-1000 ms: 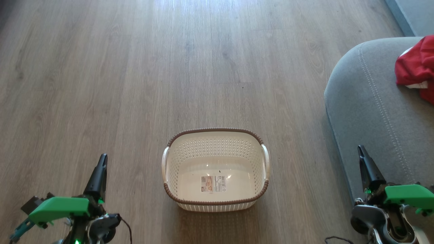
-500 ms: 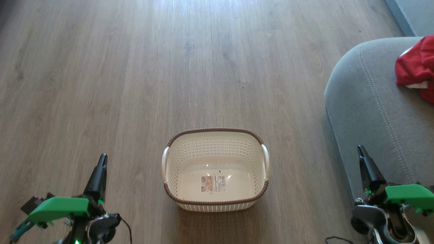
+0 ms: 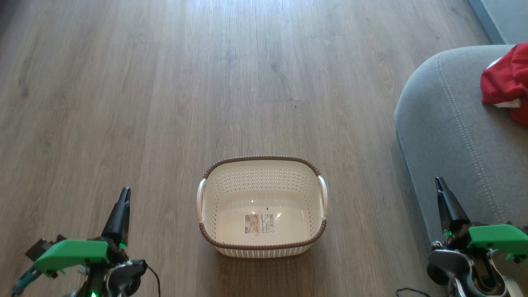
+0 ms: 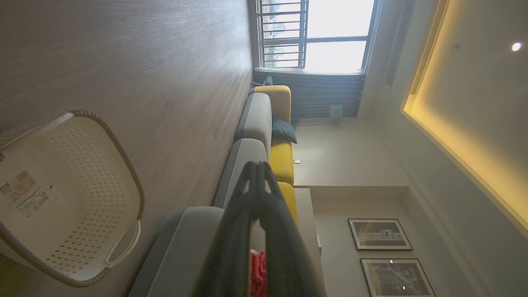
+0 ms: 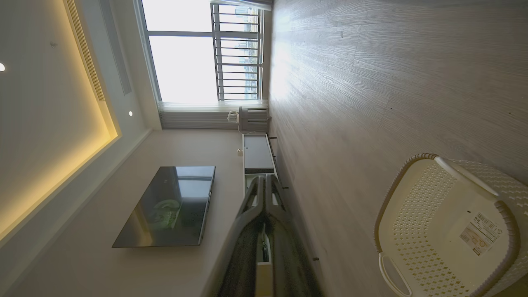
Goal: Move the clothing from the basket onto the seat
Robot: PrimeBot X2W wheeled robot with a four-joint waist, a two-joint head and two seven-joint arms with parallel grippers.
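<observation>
From my head camera the wood floor takes up most of the picture. The grey seat curves in at 3 o'clock, its stitching line running along the rounded edge. My left wrist camera shows more: the seat is one end of a long sofa with yellow cushions, running toward a barred window, with framed pictures on the wall. My right wrist camera looks the other way and shows a dark television on a wall.

The basket stands on the floor at 6 o'clock, well apart from the seat, and its sticker label lies uncovered on the inner bottom. The clothing is a red heap with a white part, lying on the seat at 2 o'clock.

My left gripper sits at 7 o'clock and my right gripper at 4 o'clock. In each wrist camera the fingertips meet, so both are clenched on nothing.
</observation>
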